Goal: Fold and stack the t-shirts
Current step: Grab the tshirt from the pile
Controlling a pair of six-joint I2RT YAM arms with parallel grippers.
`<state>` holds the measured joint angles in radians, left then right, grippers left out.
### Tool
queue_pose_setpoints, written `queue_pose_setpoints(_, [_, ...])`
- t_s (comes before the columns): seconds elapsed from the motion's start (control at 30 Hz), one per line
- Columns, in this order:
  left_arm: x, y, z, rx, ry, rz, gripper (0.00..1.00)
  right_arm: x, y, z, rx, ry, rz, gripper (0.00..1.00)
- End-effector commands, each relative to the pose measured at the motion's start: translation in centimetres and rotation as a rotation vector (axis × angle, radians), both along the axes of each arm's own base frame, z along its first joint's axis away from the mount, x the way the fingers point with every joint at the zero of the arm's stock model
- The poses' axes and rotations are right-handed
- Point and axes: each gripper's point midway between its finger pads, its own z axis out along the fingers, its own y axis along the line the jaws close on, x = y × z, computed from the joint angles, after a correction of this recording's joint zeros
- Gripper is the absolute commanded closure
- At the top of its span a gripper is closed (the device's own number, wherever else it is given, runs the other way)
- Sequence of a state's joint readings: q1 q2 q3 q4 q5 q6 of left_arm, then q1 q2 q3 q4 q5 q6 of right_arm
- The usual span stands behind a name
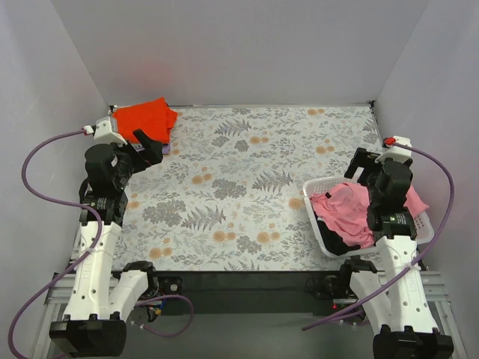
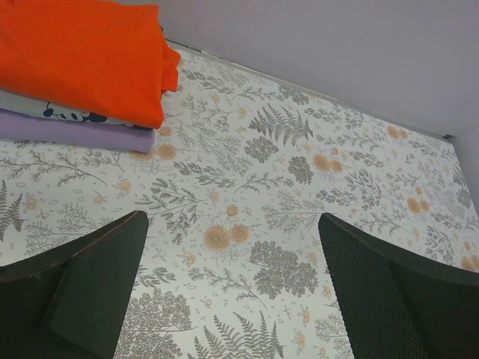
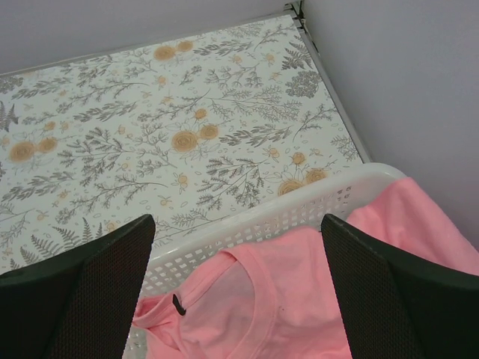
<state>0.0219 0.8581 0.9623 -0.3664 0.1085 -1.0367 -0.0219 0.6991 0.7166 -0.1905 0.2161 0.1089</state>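
A folded bright orange-red t-shirt [image 1: 146, 117] tops a stack at the table's far left corner; in the left wrist view the orange shirt [image 2: 82, 52] lies on a pale printed one [image 2: 45, 111] and a lilac one [image 2: 67, 133]. My left gripper [image 1: 147, 149] hovers just in front of the stack, open and empty [image 2: 232, 258]. A light pink t-shirt [image 1: 348, 206] lies crumpled in the white mesh basket [image 1: 318, 228] at the right, over something dark [image 1: 337, 241]. My right gripper [image 1: 363, 166] is open above it, the pink collar [image 3: 288, 254] showing between its fingers.
The table carries a floral-patterned cloth [image 1: 247, 187]. Grey walls close in on the left, back and right. Purple cables [image 1: 37, 161] loop beside both arms. The basket rim [image 3: 247, 224] stands between the pink shirt and the open tabletop.
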Motion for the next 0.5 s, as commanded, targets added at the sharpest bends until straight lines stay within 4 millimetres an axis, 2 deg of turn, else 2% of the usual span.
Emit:
queue_pose_setpoints(0.0, [0.0, 0.2, 1.1, 0.036, -0.03, 0.0, 0.02, -0.1, -0.7, 3.0, 0.012, -0.056, -0.046, 0.02])
queue_pose_setpoints(0.1, [0.6, 0.4, 0.2, 0.058, -0.028, 0.0, 0.02, -0.2, -0.6, 2.5, 0.038, -0.008, -0.058, 0.02])
queue_pose_setpoints(0.17, [1.4, 0.7, -0.4, 0.057, -0.039, 0.022, 0.02, -0.7, -0.3, 0.6, 0.081, 0.065, -0.064, 0.02])
queue_pose_setpoints(0.2, [1.6, 0.8, -1.9, 0.051, -0.018, 0.029, 0.02, -0.9, -0.1, -0.5, 0.094, 0.098, -0.063, 0.02])
queue_pose_setpoints(0.27, [2.0, 0.8, -2.4, 0.041, -0.05, 0.029, 0.02, -1.6, 0.2, -3.4, 0.133, 0.177, -0.071, 0.02])
queue_pose_setpoints(0.33, [2.1, 0.4, -3.9, 0.032, -0.06, 0.014, 0.02, -2.2, 0.3, -5.1, 0.163, 0.228, -0.087, 0.02])
queue_pose_setpoints(0.47, [1.9, 1.2, -4.3, 0.053, -0.052, 0.058, 0.02, -2.5, -0.2, -7.3, 0.198, 0.287, -0.13, 0.02])
